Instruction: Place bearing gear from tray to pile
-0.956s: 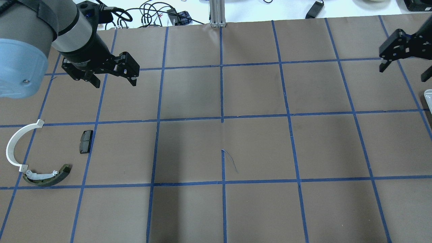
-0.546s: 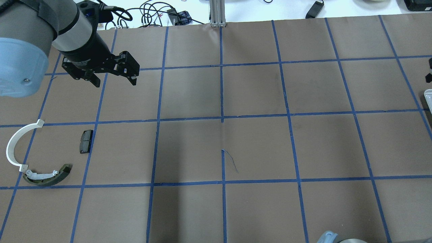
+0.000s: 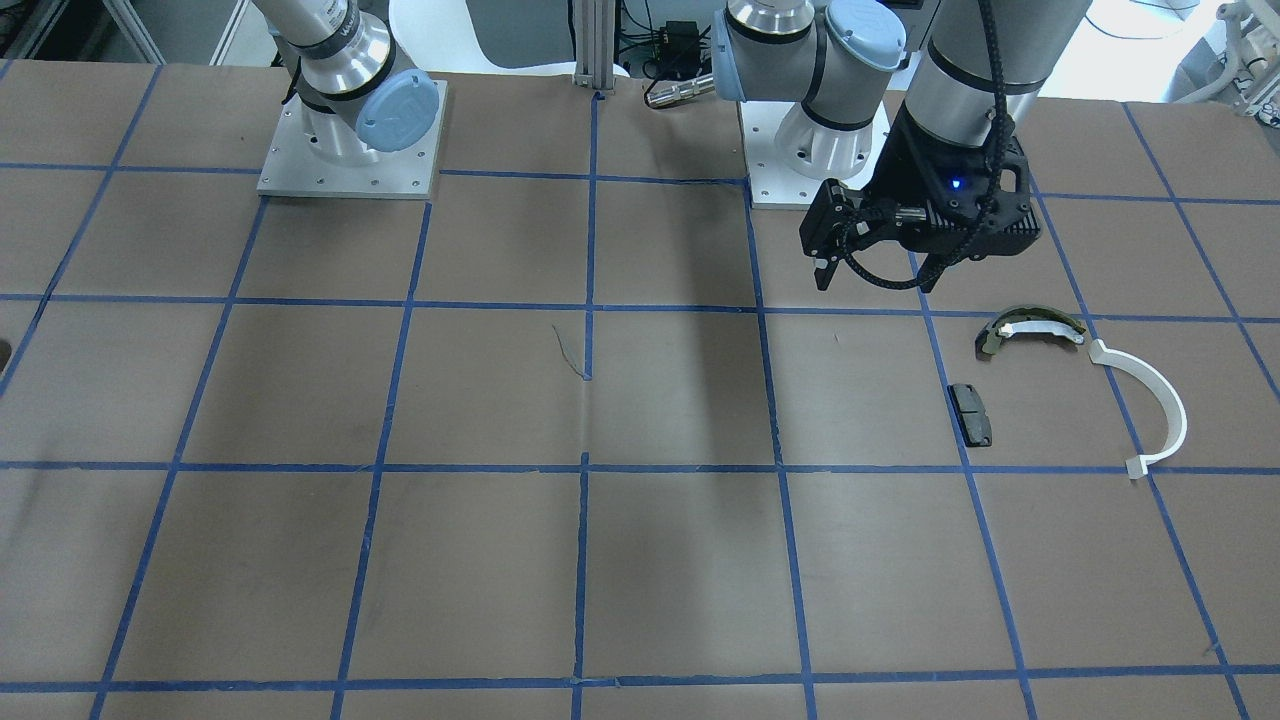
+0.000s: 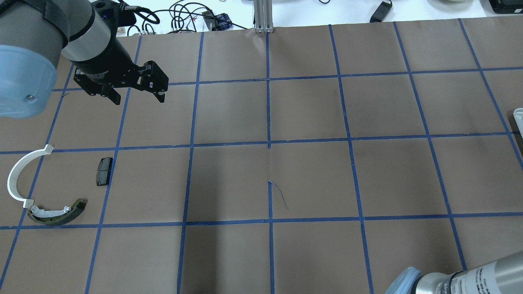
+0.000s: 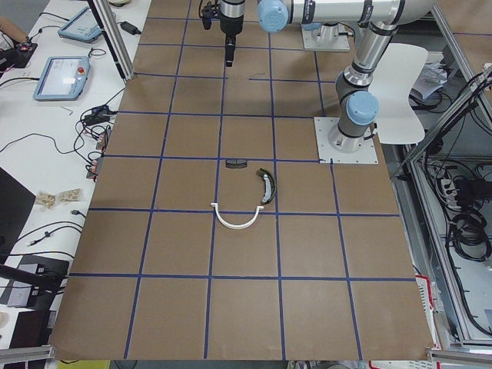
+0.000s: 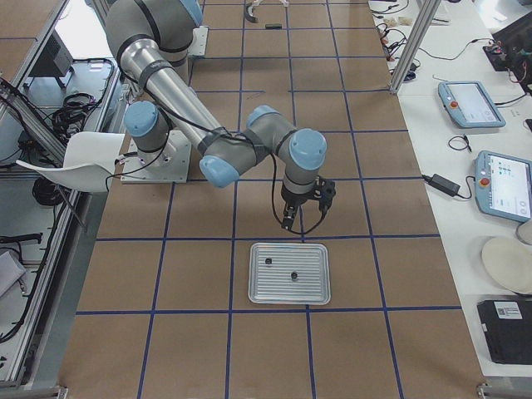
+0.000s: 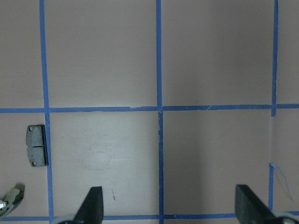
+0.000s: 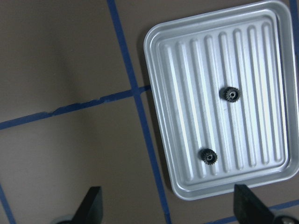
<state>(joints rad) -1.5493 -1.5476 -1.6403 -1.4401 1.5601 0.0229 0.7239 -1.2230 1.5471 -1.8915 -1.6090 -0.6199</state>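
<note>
The right gripper [image 8: 170, 206] has slid out of the overhead view; it hangs near the edge of the tray [image 8: 158, 44], spread wide, apparently empty. The left gripper [image 4: 139, 99] is likewise spread, holding nothing.

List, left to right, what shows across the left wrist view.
Olive-green curved shoe → small black pad → one finger of the left gripper → its other finger.

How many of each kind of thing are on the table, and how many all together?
Gears: 2
Tray: 1
White half-ring: 1
Green curved shoe: 1
Black pad: 1
Total: 6
</note>
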